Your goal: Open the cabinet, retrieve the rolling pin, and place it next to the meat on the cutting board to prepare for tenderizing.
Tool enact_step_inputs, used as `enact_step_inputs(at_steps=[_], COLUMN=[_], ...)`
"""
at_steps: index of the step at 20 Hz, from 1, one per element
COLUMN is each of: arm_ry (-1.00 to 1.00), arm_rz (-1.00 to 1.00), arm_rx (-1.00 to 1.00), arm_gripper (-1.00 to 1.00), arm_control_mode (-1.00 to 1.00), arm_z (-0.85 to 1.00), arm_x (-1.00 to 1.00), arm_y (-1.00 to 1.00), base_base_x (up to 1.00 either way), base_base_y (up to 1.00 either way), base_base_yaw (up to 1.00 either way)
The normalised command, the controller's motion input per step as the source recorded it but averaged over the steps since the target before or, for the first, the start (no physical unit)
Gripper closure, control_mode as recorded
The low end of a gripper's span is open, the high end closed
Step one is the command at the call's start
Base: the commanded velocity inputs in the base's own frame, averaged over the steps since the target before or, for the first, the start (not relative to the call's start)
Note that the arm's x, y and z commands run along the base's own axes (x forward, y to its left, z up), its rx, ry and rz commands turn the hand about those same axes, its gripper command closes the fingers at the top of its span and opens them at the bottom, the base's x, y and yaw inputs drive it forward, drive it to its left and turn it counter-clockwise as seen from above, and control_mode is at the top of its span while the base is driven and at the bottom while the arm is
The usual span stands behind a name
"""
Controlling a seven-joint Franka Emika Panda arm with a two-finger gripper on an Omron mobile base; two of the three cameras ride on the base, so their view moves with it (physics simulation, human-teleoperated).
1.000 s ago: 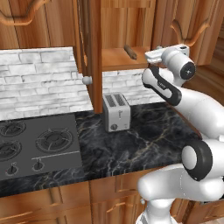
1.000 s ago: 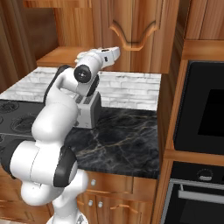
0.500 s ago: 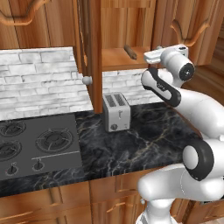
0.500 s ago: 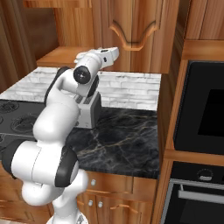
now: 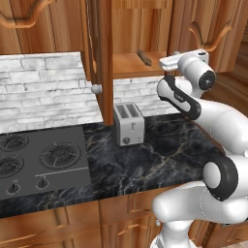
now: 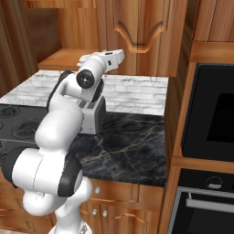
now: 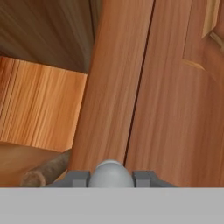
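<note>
Pincer: my pincer (image 7: 111, 179) is closed to a narrow gap on the round silver knob (image 7: 111, 174) of the cabinet's right door (image 7: 144, 87), one finger on each side of it.
Cabinet: the cabinet (image 5: 140, 29) has its left door (image 5: 99, 58) swung out edge-on, with its own knob (image 5: 96, 89) pointing left; the right door is barely ajar.
Rolling pin: the rolling pin (image 5: 144, 57) lies on the cabinet shelf (image 5: 131, 65), just left of my hand.
Table: a toaster (image 5: 129, 124) stands on the dark marble table (image 5: 160, 155) below the shelf, the stove (image 5: 43, 157) to its left.
Views: the hand view shows my grip on the knob and the pin's end (image 7: 46, 170) through the gap; the right base view shows the oven (image 6: 208, 151).
</note>
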Motion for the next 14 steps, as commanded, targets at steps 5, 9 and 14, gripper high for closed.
enact_step_inputs(at_steps=[5,9,14], arm_ry=[-0.07,-0.05,0.0], arm_rz=[0.0,0.0,0.0], arm_rx=[0.0,0.0,0.0], arm_gripper=[1.0,1.0,1.0], arm_control_mode=[-1.0,-1.0,-1.0], arm_z=[-0.08,-0.05,0.0], arm_x=[-0.48,-0.55,-0.5], arm_y=[0.0,0.0,-0.05], base_base_x=[0.0,0.0,0.0], base_base_y=[0.0,0.0,0.0], base_base_yaw=[0.0,0.0,0.0])
